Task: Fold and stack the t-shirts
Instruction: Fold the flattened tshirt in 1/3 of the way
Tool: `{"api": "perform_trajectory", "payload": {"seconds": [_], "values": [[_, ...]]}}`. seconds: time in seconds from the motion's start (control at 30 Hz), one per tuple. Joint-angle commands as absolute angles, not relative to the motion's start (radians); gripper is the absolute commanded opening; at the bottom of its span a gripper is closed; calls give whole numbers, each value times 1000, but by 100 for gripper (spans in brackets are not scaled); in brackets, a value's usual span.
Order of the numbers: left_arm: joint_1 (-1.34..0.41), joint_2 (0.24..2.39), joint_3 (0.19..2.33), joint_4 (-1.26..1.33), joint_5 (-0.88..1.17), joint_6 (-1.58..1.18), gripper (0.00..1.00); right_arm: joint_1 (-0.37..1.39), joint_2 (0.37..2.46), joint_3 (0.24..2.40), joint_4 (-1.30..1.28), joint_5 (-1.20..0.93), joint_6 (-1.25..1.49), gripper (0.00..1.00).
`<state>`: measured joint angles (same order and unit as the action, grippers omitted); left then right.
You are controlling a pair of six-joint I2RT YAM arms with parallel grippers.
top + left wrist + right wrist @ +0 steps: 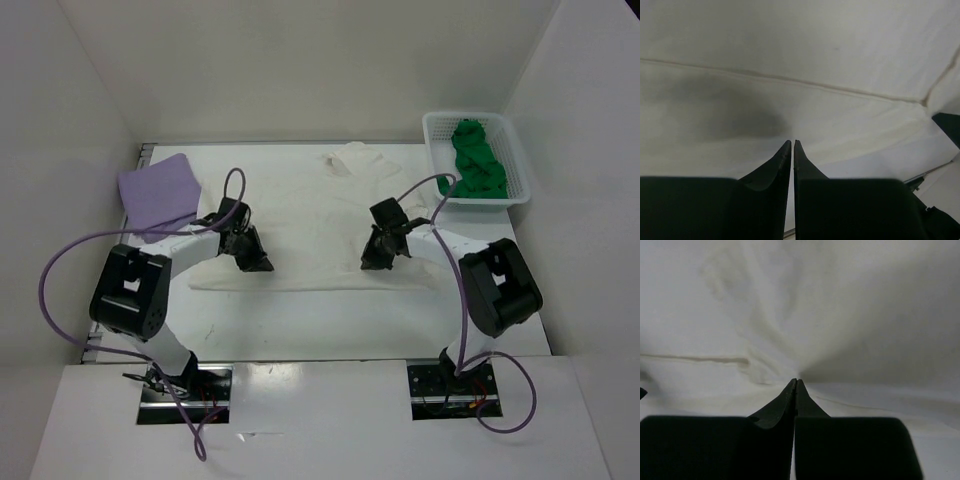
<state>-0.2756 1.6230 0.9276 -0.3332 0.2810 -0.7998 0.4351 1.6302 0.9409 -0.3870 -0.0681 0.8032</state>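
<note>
Top external: arms bent inward, left gripper [262, 266] and right gripper [370, 265] both closed above the cream t-shirt [310, 215].

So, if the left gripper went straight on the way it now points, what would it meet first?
The cream white t-shirt. In the left wrist view the left gripper points at this cloth, just below a seam, with nothing between. How near the cloth is, I cannot tell.

A white table [300, 330] fills a booth of plain white walls: a back wall [300, 70], a left wall [50, 150] and a right wall [590, 120]. A white shelf [320, 430] runs along its near edge. The light is even, and shadows on the tabletop are soft.
</note>
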Motion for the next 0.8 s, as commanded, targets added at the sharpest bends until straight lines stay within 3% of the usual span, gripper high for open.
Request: {"api": "perform_trajectory", "payload": {"seconds": [0.0, 0.3, 0.53, 0.63, 0.77], "values": [[-244, 1675, 870, -322, 267, -833, 10, 434, 1654, 931, -359, -55, 819, 0], [-187, 1585, 692, -368, 334, -853, 9, 455, 1540, 669, -339, -95, 925, 0], [-207, 1396, 465, -417, 483, -910, 12, 489, 1182, 474, -429, -167, 1049, 0], [-177, 1322, 504, -514, 483, -891, 14, 489, 1137, 526, -452, -195, 1062, 3], [-158, 1279, 805, -615, 402, -847, 22, 480, 1214, 740, -498, -180, 967, 15]]}}
